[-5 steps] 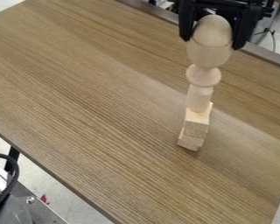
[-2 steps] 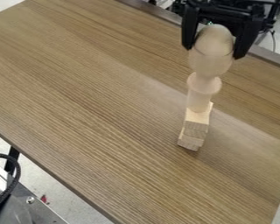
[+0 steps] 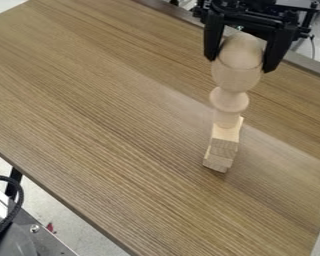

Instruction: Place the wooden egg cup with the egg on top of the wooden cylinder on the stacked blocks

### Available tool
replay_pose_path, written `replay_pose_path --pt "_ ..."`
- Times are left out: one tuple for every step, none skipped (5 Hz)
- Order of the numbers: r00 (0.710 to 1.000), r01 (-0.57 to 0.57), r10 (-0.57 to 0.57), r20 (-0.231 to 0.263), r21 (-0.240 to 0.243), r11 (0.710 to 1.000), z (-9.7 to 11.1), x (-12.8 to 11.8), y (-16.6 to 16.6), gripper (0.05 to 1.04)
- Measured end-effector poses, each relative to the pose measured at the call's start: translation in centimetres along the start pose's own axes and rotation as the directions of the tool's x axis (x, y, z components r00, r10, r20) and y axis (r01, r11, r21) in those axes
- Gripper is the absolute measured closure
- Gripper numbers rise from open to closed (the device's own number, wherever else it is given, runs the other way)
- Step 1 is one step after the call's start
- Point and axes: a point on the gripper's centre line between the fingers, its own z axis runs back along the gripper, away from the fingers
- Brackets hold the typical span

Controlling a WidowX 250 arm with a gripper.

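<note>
Staying still above the wooden blocks (image 3: 224, 145), the pincer (image 3: 240, 65) is holding the pale wooden cup (image 3: 235, 77) and the egg (image 3: 242, 50) sitting in it. Left of the blocks, beyond the edge of the table (image 3: 109, 125), a black cable (image 3: 16, 205) is curving. One block is resting on another, and a short wooden cylinder (image 3: 226, 119) is standing on top. Above them, the pincer is gripping the cup from both sides.
</note>
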Motion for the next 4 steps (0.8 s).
replay_pose_path --pt "1.000 -0.002 0.002 -0.005 0.004 1.000 0.00 -0.08 0.06 0.212" --pt "1.000 0.005 -0.005 -0.006 0.004 1.000 0.01 -0.20 -0.07 0.212" --pt "1.000 0.006 -0.006 -0.006 0.004 1.000 0.15 -0.16 -0.14 0.212" --pt "1.000 0.003 -0.003 0.003 -0.007 1.000 0.41 0.06 -0.31 0.212"
